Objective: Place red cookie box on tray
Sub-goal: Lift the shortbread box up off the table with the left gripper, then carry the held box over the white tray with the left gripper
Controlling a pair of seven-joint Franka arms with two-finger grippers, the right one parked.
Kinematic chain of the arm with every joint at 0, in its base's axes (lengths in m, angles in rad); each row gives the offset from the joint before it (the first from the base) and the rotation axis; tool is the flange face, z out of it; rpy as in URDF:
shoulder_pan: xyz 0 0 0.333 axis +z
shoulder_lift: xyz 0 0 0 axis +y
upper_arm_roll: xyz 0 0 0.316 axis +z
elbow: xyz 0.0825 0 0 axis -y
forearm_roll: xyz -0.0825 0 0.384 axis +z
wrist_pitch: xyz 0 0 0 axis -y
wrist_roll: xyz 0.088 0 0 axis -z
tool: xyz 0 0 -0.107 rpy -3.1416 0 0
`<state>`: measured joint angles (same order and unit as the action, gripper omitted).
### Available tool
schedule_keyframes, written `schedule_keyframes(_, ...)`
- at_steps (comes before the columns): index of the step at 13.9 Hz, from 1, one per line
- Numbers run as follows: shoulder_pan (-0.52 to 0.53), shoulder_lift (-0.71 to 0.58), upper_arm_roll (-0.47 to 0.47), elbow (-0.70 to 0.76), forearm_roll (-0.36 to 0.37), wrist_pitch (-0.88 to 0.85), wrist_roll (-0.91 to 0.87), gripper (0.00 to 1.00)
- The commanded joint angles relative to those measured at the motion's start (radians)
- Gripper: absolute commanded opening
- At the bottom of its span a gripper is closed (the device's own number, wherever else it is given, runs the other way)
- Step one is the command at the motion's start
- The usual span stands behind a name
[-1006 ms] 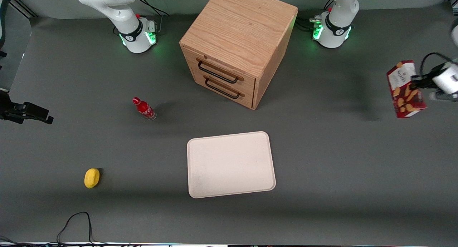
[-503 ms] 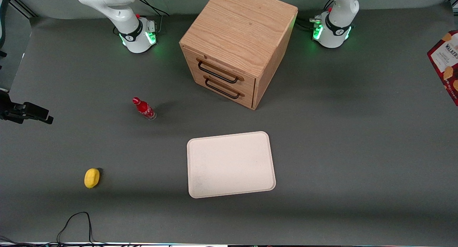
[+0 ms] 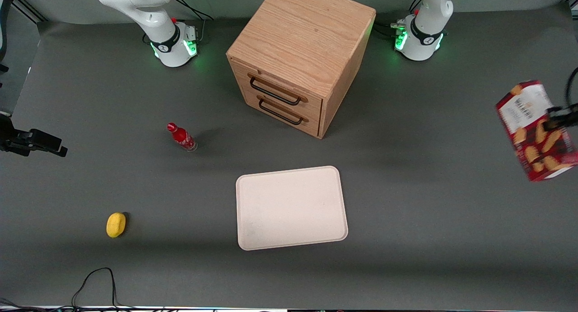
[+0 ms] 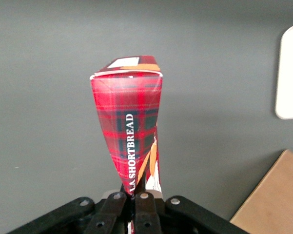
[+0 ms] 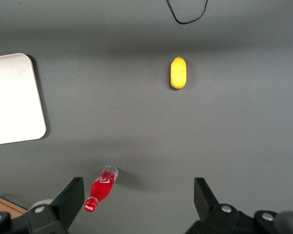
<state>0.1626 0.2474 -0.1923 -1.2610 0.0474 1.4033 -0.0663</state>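
Gripping red cookie box | tartan carton, tilted, airborne | hand clamped on it

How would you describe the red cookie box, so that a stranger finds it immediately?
From the wooden drawer cabinet, look toward the working arm's end of the table. There the gripper holds the red cookie box tilted in the air. Unlike the small red bottle, it is a tartan carton showing cookies.

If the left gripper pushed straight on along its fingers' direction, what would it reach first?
The gripper is shut on the red cookie box, held aloft at the working arm's end. Straight past the box bare table shows, so probably the tabletop; depth is unclear.
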Motion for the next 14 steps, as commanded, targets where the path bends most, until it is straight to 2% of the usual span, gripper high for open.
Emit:
schedule_keyframes(1, -0.164, 0.156, 0.005, 0.21, 0.006, -0.063, -0.198, 0.0)
schedule_keyframes(5, -0.383, 0.328, -0.002, 0.392, 0.005, -0.02, -0.361, 0.0)
schedule_keyframes(9, -0.572, 0.368, 0.014, 0.404, 0.006, 0.065, -0.429, 0.0)
schedule_keyframes(14, -0.609, 0.42, 0.016, 0.39, 0.009, 0.144, -0.461, 0.0)
